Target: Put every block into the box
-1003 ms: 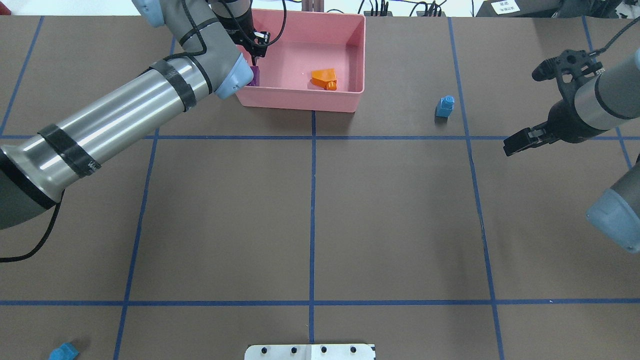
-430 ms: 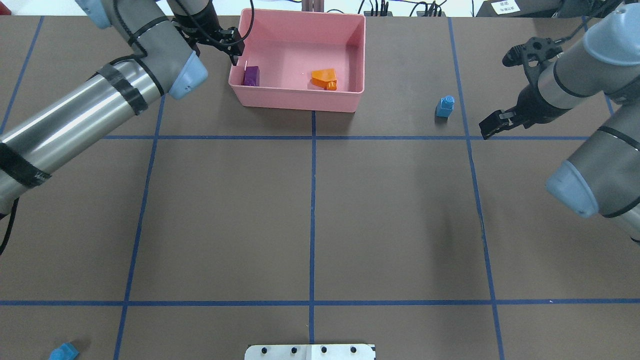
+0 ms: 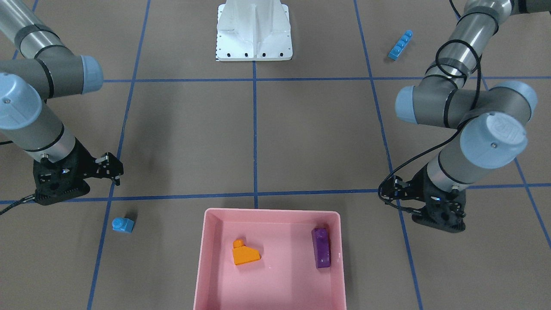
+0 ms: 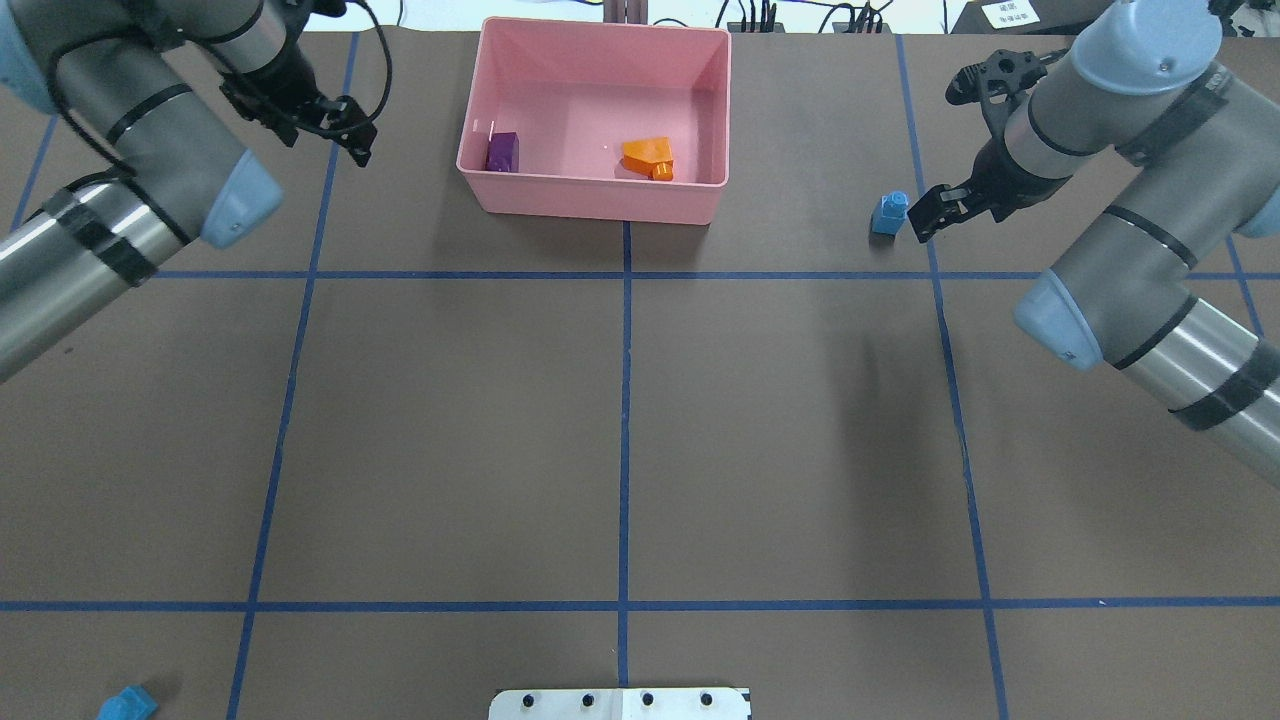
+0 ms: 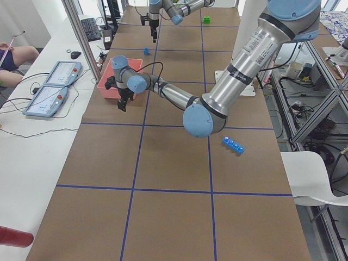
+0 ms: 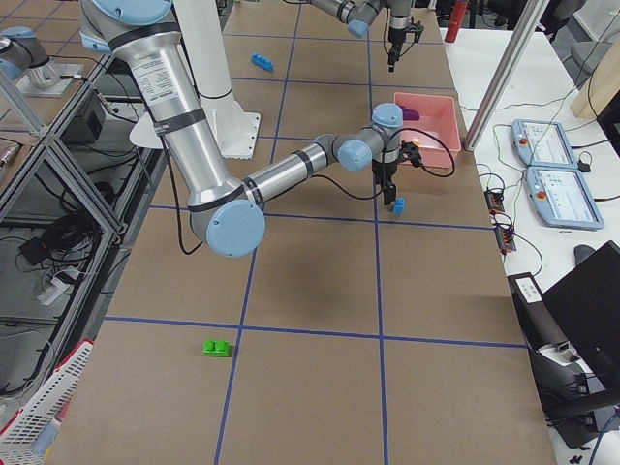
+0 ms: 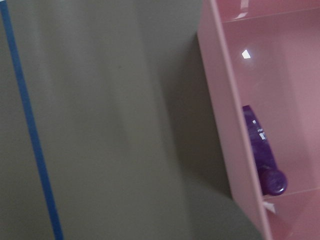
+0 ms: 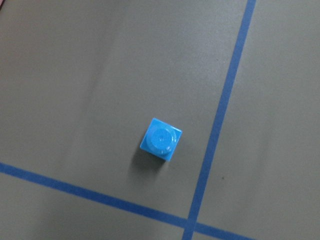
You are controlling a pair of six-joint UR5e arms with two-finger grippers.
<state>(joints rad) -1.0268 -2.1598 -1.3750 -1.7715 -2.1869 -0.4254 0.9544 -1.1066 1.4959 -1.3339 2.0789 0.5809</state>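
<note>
The bar is seen nearest the robot, at the near left corner of the tabletop, not yet touched. The green block is shown only in the side views, toward the robot's right end of the tabletop. Both are well apart from the box, with wide bare tabletop in between.

Farther out, the right fingers have been brought across within the last second and are now set just beside the small blue block, on its right. They appear parted, and nothing is held. The block stands stud up beside a tape line and is framed near the middle of the right wrist view. A third pickup is judged to be under way.

Farthest out, at the tabletop's far edge, the purple block has been left lying against the box's left wall. A second ago the left fingers were inside the box above it. They have since been drawn out past the rim to the box's left, apparently parted and empty. The orange block lies right of centre, toward the near wall. Two of five blocks are thus counted as delivered.

Nothing stands between the small blue block and the box's right wall. Open floor is left between the purple and orange blocks, so a drop there is judged easy once the rim is cleared.
</note>
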